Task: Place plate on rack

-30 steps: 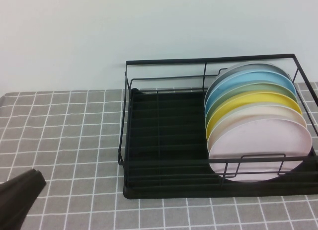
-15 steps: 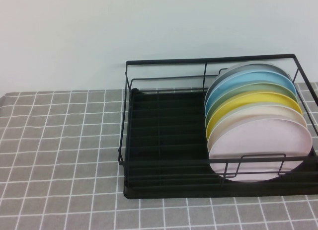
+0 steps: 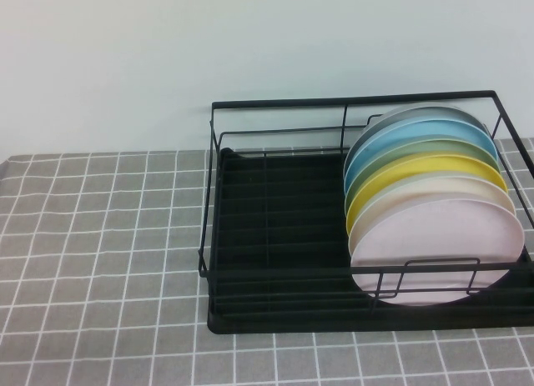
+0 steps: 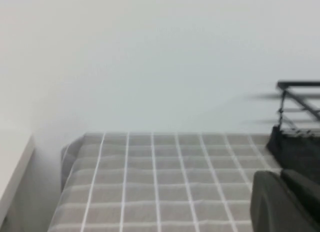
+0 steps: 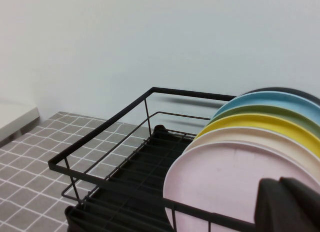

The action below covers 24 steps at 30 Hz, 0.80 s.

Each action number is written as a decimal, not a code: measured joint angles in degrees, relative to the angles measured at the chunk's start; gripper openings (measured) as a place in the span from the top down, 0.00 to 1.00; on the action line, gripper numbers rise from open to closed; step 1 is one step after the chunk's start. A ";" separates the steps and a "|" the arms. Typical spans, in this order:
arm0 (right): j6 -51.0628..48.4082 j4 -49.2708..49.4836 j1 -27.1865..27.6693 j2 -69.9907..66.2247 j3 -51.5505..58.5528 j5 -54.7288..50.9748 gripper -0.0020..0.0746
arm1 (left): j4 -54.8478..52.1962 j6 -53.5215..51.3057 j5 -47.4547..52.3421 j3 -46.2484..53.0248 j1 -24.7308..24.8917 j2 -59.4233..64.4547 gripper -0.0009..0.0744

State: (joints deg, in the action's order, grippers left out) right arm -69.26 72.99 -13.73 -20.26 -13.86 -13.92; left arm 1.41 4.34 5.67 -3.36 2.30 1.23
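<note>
1. Standing on edge at the near end of a row of plates, the round pale pink matte plate (image 3: 434, 248) is being held upright inside the large rectangular black wire dish rack (image 3: 275, 236), in its right-hand part.
2. Behind the pink plate, a cream plate (image 3: 442, 194), a yellow plate (image 3: 421, 173), a green plate (image 3: 417, 152), a blue plate (image 3: 400, 136) and a grey plate (image 3: 417, 112) are being held in the same row, each leaning just beside the next.
3. The left part of the rack's black slotted tray base (image 3: 275, 211) is being left bare of dishes.
4. The rack is being supported by a table covered with a grey cloth checked in white lines (image 3: 100, 236), before a plain pale wall (image 3: 167, 52).
5. No arm is being shown in the high view.
6. The left gripper (image 4: 287, 202) is being seen only as a dark shape at the edge of its own wrist view, above the checked cloth and just below the rack's corner (image 4: 300, 117) in that view; its fingers are being kept closed, with nothing gripped.
7. The right gripper (image 5: 289, 204) is being seen as a dark shape in its wrist view, just in front of the pink plate (image 5: 220, 187) and the rack's front rail (image 5: 105, 179); its fingers are likewise closed on nothing.
</note>
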 joint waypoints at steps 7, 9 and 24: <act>0.00 0.00 0.00 0.00 0.00 0.00 0.98 | -0.92 -2.13 5.83 5.43 0.00 -2.64 0.99; 0.00 0.00 0.00 0.00 0.00 0.00 0.98 | -0.59 -3.56 11.92 5.43 0.00 -2.79 0.99; 0.00 0.00 0.00 0.00 0.00 0.00 0.98 | 0.81 -4.96 11.73 5.32 -0.03 -2.79 0.99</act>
State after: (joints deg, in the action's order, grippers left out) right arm -69.26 72.99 -13.73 -20.26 -13.86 -13.92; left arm 2.22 -0.61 17.40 1.96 2.27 -1.56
